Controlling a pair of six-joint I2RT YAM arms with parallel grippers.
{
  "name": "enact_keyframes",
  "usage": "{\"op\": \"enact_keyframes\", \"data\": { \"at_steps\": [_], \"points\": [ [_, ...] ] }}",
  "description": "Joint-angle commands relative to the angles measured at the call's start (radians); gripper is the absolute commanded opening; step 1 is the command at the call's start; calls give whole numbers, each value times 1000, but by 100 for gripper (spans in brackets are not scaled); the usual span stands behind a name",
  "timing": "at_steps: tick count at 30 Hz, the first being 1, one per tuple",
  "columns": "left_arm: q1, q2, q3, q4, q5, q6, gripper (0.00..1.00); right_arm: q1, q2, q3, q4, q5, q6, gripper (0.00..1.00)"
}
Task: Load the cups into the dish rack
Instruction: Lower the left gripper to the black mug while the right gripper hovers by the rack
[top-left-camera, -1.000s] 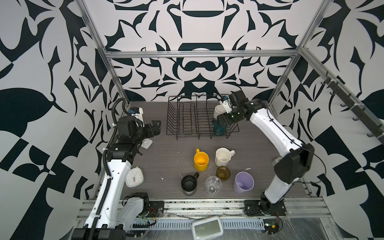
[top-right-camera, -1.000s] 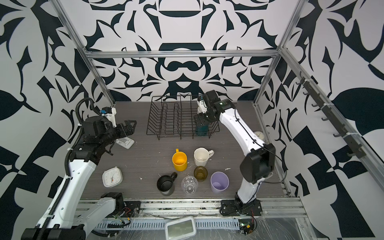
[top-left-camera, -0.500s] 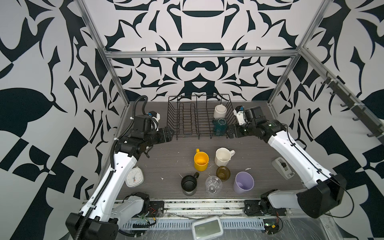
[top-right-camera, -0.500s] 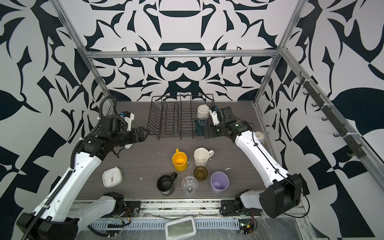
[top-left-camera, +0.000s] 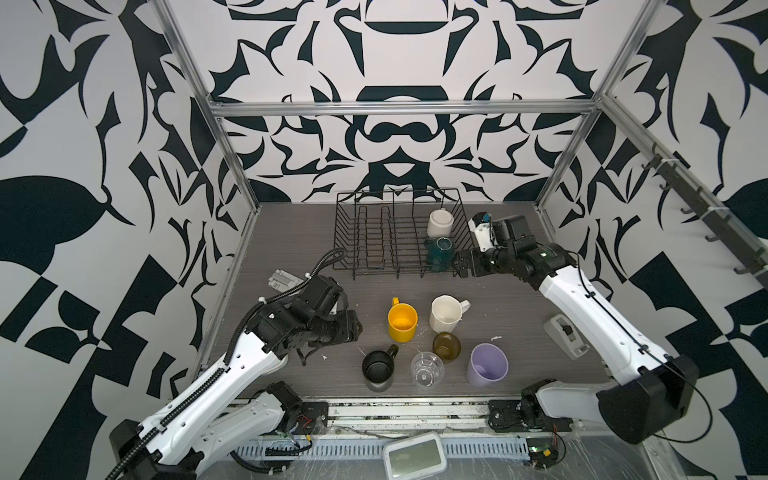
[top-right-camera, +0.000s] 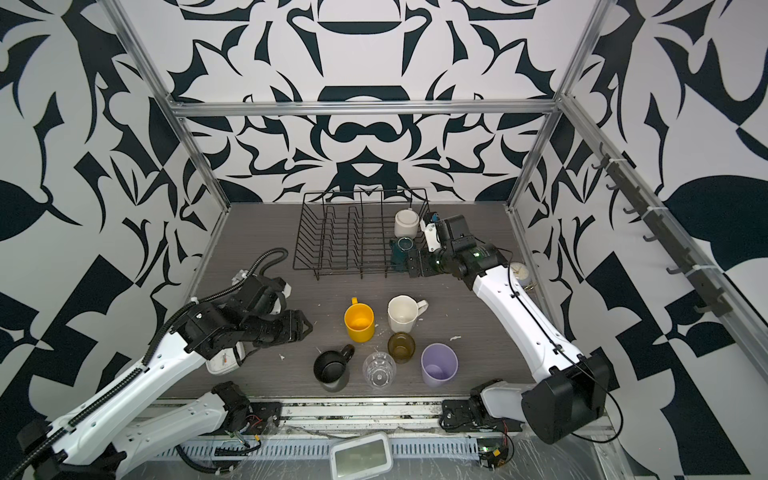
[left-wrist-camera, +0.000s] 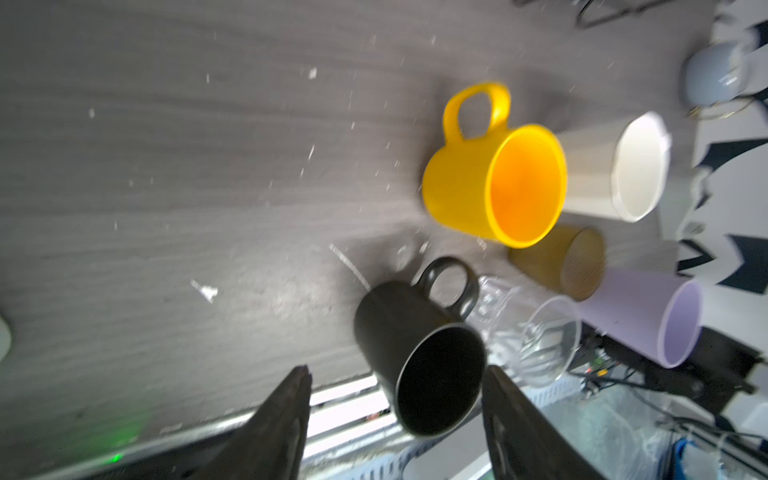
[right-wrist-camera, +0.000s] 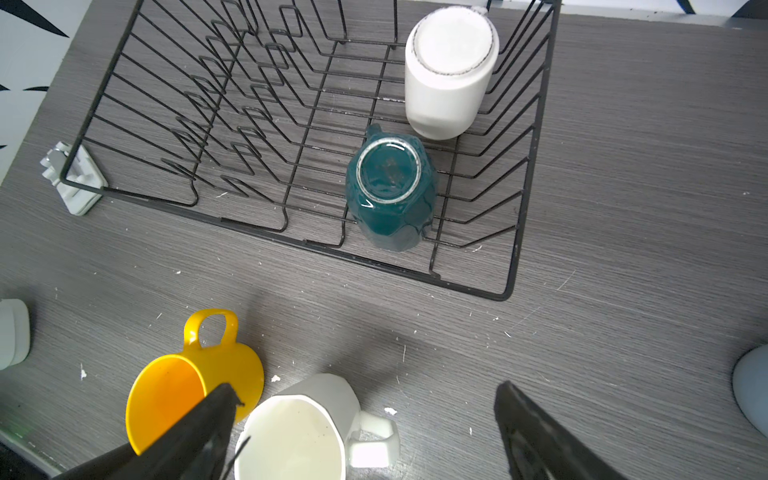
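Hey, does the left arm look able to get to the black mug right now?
Probably yes: the open left gripper points toward the black mug, with only bare table between them. The clear glass crowds the mug's other side.

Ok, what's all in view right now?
dish rack: 1, black, far side
plain mug: 1, white, inverted in rack
teal mug: 1, teal, inverted in rack
yellow mug: 1, yellow, mid-table
faceted mug: 1, white, mid-table
amber glass: 1, amber, mid-table
black mug: 1, black, front
clear glass: 1, clear, front
tumbler: 1, lilac, front
round clock: 1, pale blue, right edge
square clock: 1, white, under left arm
left arm: 1, white-black, jaws open near black mug
right arm: 1, white-black, jaws open beside rack
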Motion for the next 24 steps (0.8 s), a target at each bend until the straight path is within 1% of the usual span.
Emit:
{"op": "enact_keyframes", "data": {
  "at_steps": [1,4,9,17,24],
  "points": [
    [-74,-4,-34,-68,-32,-106,67,-4,-31,-15,24,-9,13,99],
    [-152,-3,-57,-44,-43,-157,67,-4,-40,-27,24,-7,18,99],
    [-238,14,-95,-15,-51,-216,66,-4,-50,-40,23,-7,21,99],
    [-285,65,-132,60,-63,-255,65,-5,-61,-60,29,-15,34,98],
    [-337,121,-147,107,-75,-296,60,-5,-72,-79,38,-18,32,98]
  ]
}}
